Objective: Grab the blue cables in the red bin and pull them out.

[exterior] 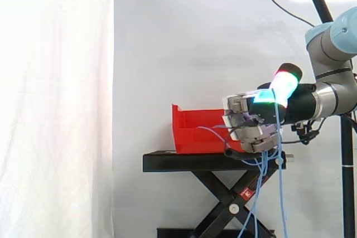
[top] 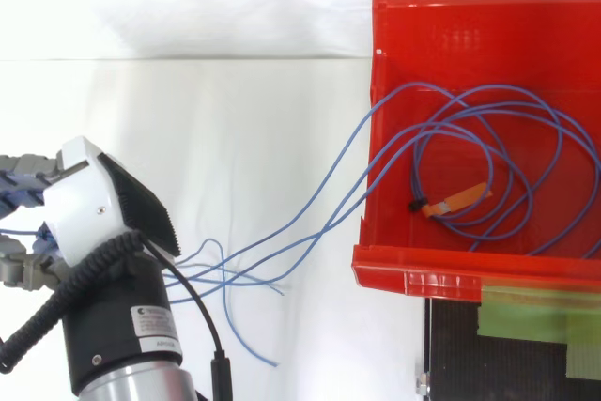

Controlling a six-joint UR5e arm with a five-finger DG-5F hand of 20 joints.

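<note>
- Hand (exterior: 251,126) juts out level from the arm's wrist, its fingers curled shut round a bunch of blue cables (top: 286,232).
- From the fist, strands stretch ahead over the front wall of the red bin (top: 413,274), which stands apart from the hand. Loose ends hang below the hand.
- Inside the bin, the remaining cable lies in loops around an orange tag (top: 462,198).
- Under the bin is a black stand (exterior: 184,163) with green tape (top: 526,312) on it.

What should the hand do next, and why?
Probably pull back, away from the red bin: the hand is closed on the blue cables, which stretch over the bin's wall, but most of their loops lie inside it.
</note>
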